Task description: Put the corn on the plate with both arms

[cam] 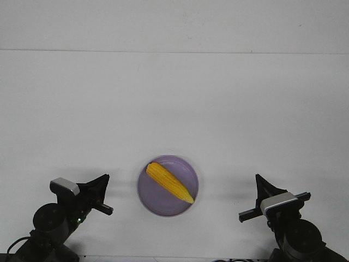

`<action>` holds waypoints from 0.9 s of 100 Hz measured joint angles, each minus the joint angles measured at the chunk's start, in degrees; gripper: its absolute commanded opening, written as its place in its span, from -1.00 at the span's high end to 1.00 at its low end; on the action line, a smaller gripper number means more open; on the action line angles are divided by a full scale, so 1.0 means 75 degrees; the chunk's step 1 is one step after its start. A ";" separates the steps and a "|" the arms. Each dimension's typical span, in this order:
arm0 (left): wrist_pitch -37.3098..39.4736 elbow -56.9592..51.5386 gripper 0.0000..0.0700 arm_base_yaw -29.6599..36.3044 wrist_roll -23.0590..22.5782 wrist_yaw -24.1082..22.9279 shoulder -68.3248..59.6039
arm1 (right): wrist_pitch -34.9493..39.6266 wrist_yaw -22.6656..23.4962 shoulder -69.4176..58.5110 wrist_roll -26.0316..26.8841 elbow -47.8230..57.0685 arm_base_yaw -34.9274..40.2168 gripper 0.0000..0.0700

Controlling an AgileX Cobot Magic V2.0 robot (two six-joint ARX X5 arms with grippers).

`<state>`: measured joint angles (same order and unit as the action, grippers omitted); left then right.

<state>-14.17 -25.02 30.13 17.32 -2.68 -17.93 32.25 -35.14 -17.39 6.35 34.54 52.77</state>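
Corn [169,182] lies on plate [185,169] — left hand [101,182], right hand [260,183]: both shut, holding nothing.

- The left arm [52,221] sits low at the near left corner of the front view, its black joints bunched close together.
- A grey block [64,186] tops its wrist.
- The left gripper [101,183] points up and toward the middle, its dark pointed fingers drawn together to a tip; nothing is held.
- The right arm [297,237] sits low at the near right corner, mirroring the left.
- Its wrist carries a grey block [278,203] on a black crossbar.
- The right gripper [263,184] points up and inward, fingers together and holding nothing.
- Both grippers are well apart from each other.
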 measured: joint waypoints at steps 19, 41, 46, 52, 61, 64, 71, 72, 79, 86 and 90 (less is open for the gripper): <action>0.0000 0.0000 0.96 0.0000 0.0000 0.0000 0.0006 | 0.0000 0.0000 0.0000 0.0009 0.0000 0.0000 0.99; 0.0000 0.0000 0.96 -0.0003 -0.0472 -0.0268 0.0017 | 0.0000 0.0000 0.0000 0.0012 0.0000 0.0000 0.99; 0.0003 0.0003 0.96 -0.0099 -0.0874 -0.0449 0.0087 | 0.0000 0.0000 0.0000 0.0012 0.0000 0.0000 0.99; 0.0143 0.0114 0.96 -0.0414 -0.1393 -0.0472 0.0259 | 0.0000 0.0000 0.0000 0.0012 0.0000 0.0000 0.99; 0.0580 0.0667 0.96 -0.1122 -0.2046 -0.0469 0.0708 | 0.0000 0.0000 0.0000 0.0012 0.0000 0.0000 0.99; 0.0758 0.0935 0.96 -0.1428 -0.2209 -0.0469 0.0874 | 0.0000 0.0000 0.0000 0.0012 0.0000 0.0000 0.99; 0.1119 0.1623 0.96 -0.2180 -0.2468 -0.0466 0.1335 | 0.0000 0.0000 0.0000 0.0012 0.0000 0.0000 0.99; 0.1166 0.1722 0.96 -0.2288 -0.2492 -0.0460 0.1408 | 0.0000 0.0000 0.0000 0.0012 0.0000 0.0000 0.99; 0.1419 0.2317 0.96 -0.2926 -0.2614 -0.0449 0.1886 | 0.0000 0.0000 0.0000 0.0012 0.0000 0.0000 0.99; 0.1588 0.2719 0.96 -0.3348 -0.2646 -0.0431 0.2244 | 0.0000 0.0000 0.0000 0.0012 0.0000 0.0000 0.99; 0.1699 0.2876 0.96 -0.3465 -0.2664 -0.0420 0.2352 | 0.0000 0.0000 0.0000 0.0012 0.0000 0.0000 0.99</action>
<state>-1.43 -3.44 4.14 -2.66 -5.82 -0.30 32.25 -35.14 -17.39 6.44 34.54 52.77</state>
